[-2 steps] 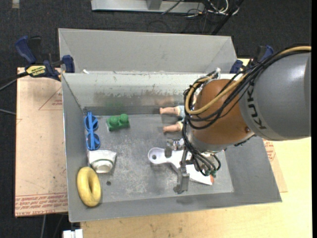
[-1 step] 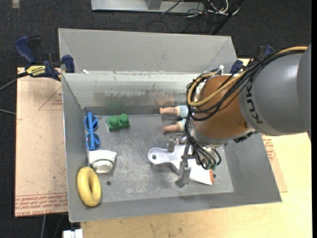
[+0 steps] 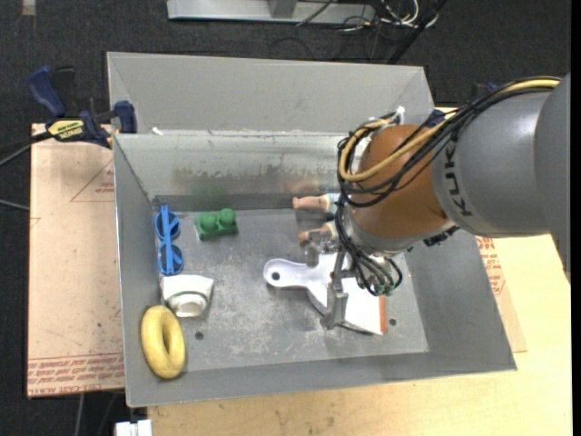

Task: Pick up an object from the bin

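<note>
My gripper (image 3: 336,309) reaches down from under the orange wrist cover to the bin floor, right of the middle. Its tip rests against a flat white piece with a rounded handle (image 3: 289,275) that stretches out to the left. Just right of the tip lies a white card-like thing with an orange edge (image 3: 368,316), partly under the gripper. Two small pinkish pieces (image 3: 311,203) (image 3: 314,236) lie by the back wall, half hidden by the wrist.
Along the bin's left side lie blue toy glasses (image 3: 166,240), a green block (image 3: 217,224), a white cup-shaped part (image 3: 188,295) and a yellow ring (image 3: 163,341) in the front left corner. The arm covers the bin's right part.
</note>
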Tool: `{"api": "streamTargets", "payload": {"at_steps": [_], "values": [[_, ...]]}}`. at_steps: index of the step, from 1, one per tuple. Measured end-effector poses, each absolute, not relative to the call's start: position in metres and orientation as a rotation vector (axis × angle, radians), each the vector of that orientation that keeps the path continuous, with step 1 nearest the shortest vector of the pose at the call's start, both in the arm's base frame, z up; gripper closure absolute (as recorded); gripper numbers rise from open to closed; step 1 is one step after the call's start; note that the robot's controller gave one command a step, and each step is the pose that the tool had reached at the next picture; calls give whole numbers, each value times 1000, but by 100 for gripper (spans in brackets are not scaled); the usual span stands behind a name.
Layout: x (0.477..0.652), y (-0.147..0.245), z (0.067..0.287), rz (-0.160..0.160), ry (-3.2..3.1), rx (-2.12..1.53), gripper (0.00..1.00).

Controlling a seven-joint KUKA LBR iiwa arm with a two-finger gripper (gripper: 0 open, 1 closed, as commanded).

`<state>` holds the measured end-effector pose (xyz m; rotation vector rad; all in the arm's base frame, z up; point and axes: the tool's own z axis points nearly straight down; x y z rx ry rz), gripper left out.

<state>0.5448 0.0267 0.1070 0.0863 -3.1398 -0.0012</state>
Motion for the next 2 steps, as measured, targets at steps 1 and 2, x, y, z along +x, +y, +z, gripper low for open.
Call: {"api": "streamTargets", "payload": {"at_steps": [1,2], "values": [[553,25,77,-17,-3144,-266,100],[553,25,77,-17,-3144,-267,100]]}}
